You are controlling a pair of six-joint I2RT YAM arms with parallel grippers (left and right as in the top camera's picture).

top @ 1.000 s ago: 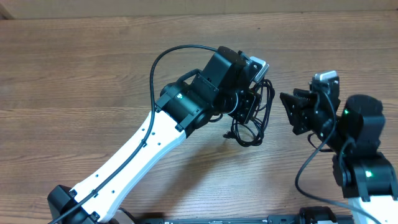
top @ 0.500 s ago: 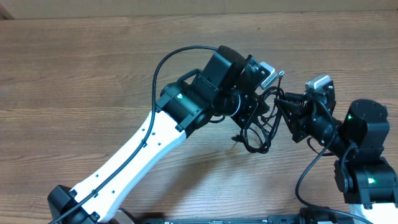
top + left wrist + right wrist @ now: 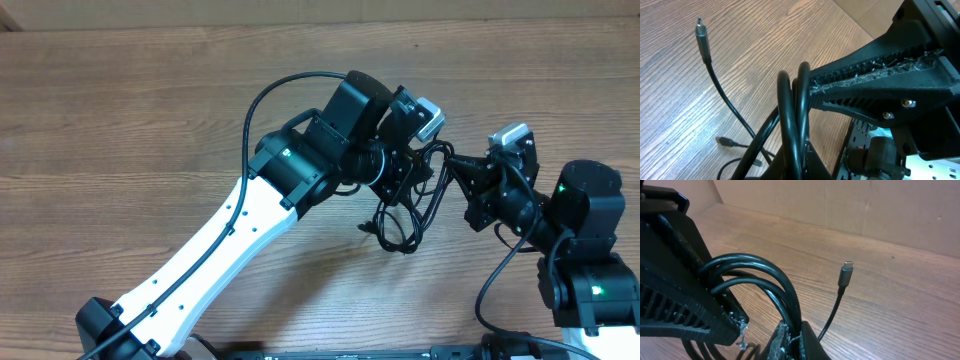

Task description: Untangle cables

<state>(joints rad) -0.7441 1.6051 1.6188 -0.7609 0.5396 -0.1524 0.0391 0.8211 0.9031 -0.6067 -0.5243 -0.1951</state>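
just now: right gripper [image 3: 452, 160] is swinging in, clamping onto the cables [image 3: 400, 225] | left gripper [image 3: 412, 172] is still pinching that same knot, which is hanging between both over the table [image 3: 150, 100] | guessing pull-apart's starting

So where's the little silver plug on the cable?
In the right wrist view, the silver plug pokes up on its thin cord over the wooden table, just right of the looped black cables.
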